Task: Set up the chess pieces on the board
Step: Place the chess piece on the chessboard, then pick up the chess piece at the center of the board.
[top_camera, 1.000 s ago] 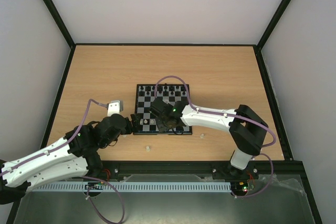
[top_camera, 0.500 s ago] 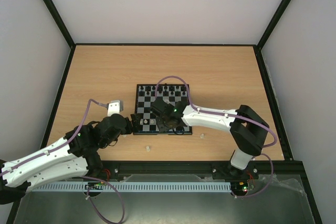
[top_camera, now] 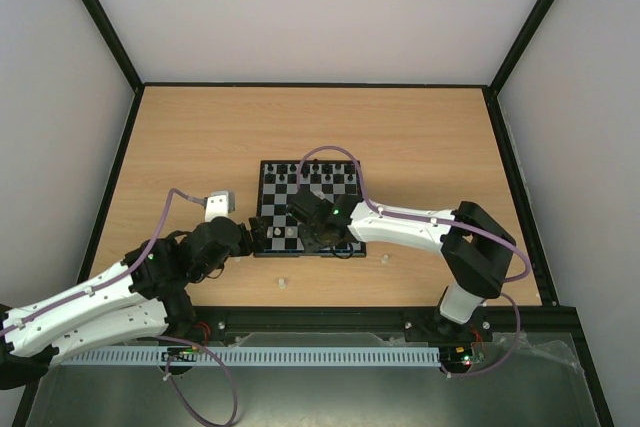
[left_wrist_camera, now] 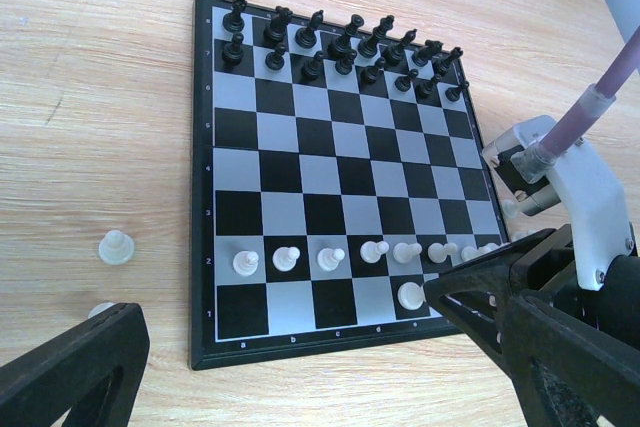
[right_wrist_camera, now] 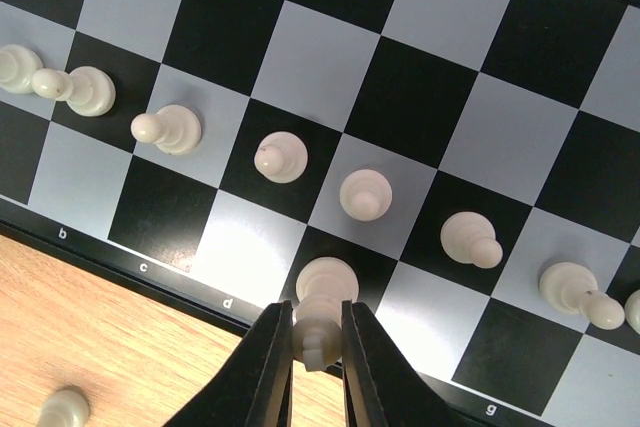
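Top external: the board (top_camera: 310, 161) is recorded at mid-desk (top_camera: 200, 137), the right end effector (top_camera: 322, 237) over its near rank, its forearm shifted only slightly within the last second, while the left end effector (top_camera: 252, 230) is unmoved at the near-left corner. Left wrist: the left end effector is seen spread wide and empty; the black chess pieces (left_wrist_camera: 340, 47) fill both far ranks and the whitish pawns (left_wrist_camera: 331, 258) the second rank. Right wrist: the right end effector is pinching a whitish back-rank piece (right_wrist_camera: 325, 282) on the dark square right of file d, so seating is judged nearly done, with loose whitish pieces (right_wrist_camera: 62, 409) left on the desk.
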Available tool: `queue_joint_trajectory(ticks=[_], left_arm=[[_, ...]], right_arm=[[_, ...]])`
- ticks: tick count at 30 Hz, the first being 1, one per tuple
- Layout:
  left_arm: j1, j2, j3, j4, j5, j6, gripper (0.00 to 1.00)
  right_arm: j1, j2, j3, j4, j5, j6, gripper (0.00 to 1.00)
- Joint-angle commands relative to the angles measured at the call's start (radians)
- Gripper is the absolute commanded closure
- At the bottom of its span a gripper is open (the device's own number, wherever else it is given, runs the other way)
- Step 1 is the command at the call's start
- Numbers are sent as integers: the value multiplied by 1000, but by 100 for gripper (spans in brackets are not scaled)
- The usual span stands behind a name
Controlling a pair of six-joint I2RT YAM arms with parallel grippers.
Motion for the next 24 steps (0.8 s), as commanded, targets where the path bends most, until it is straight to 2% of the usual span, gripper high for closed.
queue_joint_trajectory(ticks=[1, 7, 13, 16, 18, 19, 24], left_arm=[[-3, 3, -12, 6, 1, 9, 1], [-2, 4, -12, 7, 0, 9, 1], [-3, 2, -10, 3, 0, 10, 1], [-3, 0, -5, -1, -6, 15, 1], [-2, -1, 1, -3, -10, 24, 1], [-3, 0, 4, -4, -14, 25, 1], [-1, 36, 20, -11, -7, 31, 1]], right_arm=[[-2, -16, -16, -59, -9, -3, 83], [-2, -29, -9, -50, -10, -5, 61], [-2, -95, -15, -37, -26, -6, 54], [-3, -190, -56, -16, -33, -1, 34], [-2, -263, -87, -13, -16, 6, 7], [-2, -297, -104, -14, -9, 7, 0], [-2, -448, -172, -27, 27, 9, 1]])
